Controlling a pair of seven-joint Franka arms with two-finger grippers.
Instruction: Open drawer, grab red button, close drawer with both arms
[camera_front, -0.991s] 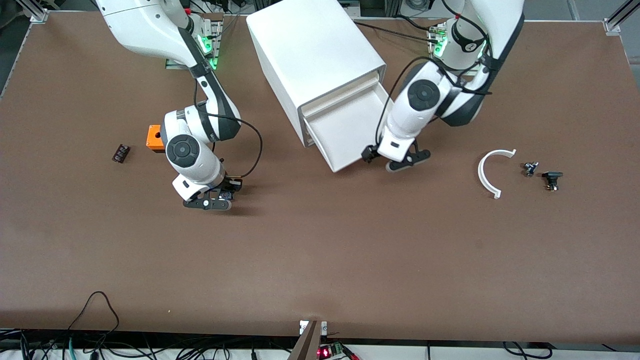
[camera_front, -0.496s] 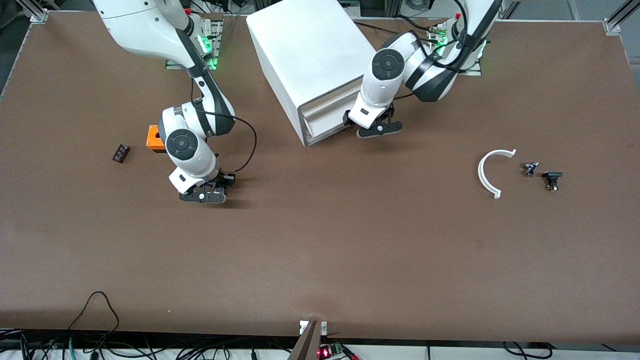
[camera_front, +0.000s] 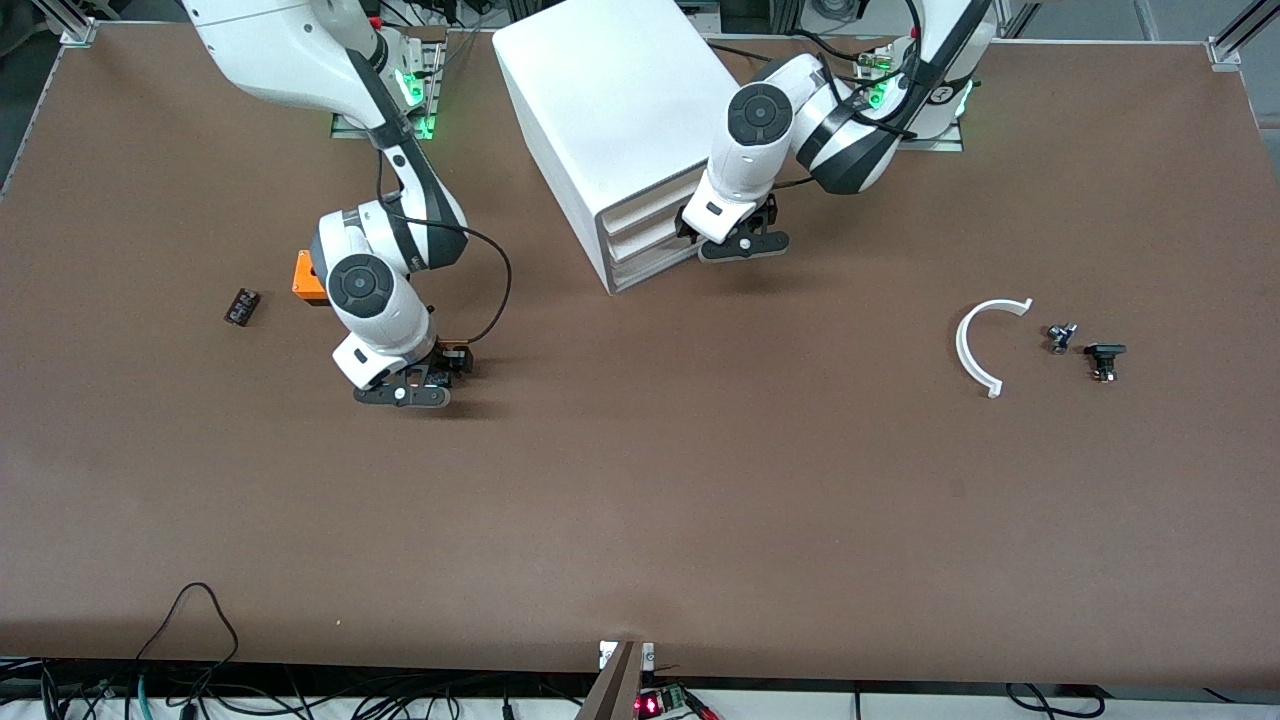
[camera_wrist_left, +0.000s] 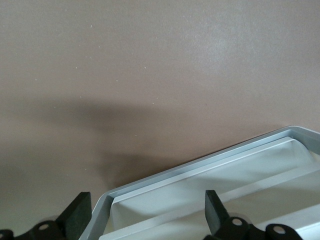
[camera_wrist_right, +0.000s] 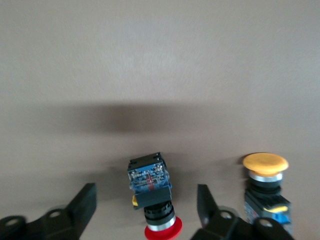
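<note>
The right arm's black two-finger gripper stood with its jaws spread wide, and the small push button with a round red cap on a black blocky body lay on the brown table between its 2 fingers, touched by neither. Just beside it stood a like button with a yellow-orange cap, outside the jaws. In the front view this gripper hung low over the table, nearer to the front camera than the orange cube with a hole, which sat close against the arm. A small dark block lay well apart, toward the right arm's end.

The left arm's black two-finger gripper also had its jaws wide apart, one finger in front of the closed white plastic drawers, the other out past the corner of the cabinet's frame. From the front, that gripper was at the front of the white box cabinet, whose 3 stacked drawers all sat pushed in.

Toward the left arm's end lay a curved white plastic arc and, beside it, 2 small dark parts.
</note>
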